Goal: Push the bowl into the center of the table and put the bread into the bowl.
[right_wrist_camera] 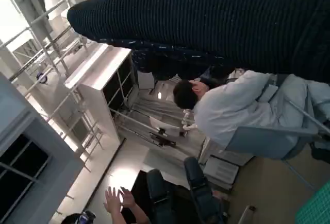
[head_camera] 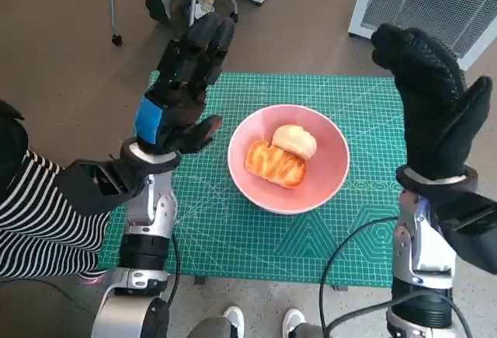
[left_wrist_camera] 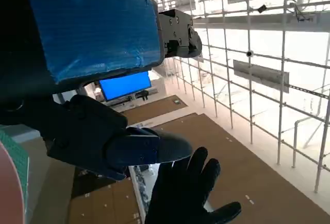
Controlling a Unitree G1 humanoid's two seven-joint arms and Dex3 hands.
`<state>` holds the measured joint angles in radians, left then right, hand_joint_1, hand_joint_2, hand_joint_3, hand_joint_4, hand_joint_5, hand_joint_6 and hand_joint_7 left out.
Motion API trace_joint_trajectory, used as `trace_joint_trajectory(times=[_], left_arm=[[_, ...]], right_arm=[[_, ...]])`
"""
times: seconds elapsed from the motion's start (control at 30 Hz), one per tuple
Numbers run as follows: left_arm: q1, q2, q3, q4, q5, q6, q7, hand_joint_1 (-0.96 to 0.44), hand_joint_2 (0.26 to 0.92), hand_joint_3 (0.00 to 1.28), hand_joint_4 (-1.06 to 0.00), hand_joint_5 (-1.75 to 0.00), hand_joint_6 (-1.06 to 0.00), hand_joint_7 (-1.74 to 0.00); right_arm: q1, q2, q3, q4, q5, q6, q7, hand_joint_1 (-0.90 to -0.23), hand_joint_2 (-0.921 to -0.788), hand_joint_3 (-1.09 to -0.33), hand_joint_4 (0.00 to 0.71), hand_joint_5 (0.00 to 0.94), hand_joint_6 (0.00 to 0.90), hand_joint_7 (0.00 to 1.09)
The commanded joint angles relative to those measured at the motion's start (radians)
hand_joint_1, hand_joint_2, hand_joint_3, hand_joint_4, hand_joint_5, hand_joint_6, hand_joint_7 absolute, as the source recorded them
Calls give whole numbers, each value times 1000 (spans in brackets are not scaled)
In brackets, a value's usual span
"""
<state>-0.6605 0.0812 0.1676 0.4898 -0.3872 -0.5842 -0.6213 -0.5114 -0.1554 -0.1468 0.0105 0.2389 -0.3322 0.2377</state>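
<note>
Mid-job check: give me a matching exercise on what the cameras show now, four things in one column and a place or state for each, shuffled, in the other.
Things:
1. pink round bowl
2. glazed golden bread
3. left hand with blue tape
4. right hand in black knitted glove

Places or states:
A. raised at the mat's right side, holding nothing
B. lying inside the bowl
C. near the middle of the green cutting mat
D. raised at the mat's left side, fingers apart

Pairs: 1-C, 2-B, 3-D, 4-A
</note>
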Motion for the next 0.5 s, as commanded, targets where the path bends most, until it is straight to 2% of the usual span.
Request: trace_joint_trajectory(times=[0.03,0.5], left_arm=[[-6,-2,-4,9,8,-11,3,-645,921,436,-66,-14,-5,-382],[5,-2,-11,4,11,1,5,-642,921,446,-66,-10,1,-382]], right_arm=[[32,-2,1,-11,9,24,3,-693,-921,-709,181,0,101,410],[46,3,-3,-15,9,21,0,-694,-921,-707,180,0,103,406]])
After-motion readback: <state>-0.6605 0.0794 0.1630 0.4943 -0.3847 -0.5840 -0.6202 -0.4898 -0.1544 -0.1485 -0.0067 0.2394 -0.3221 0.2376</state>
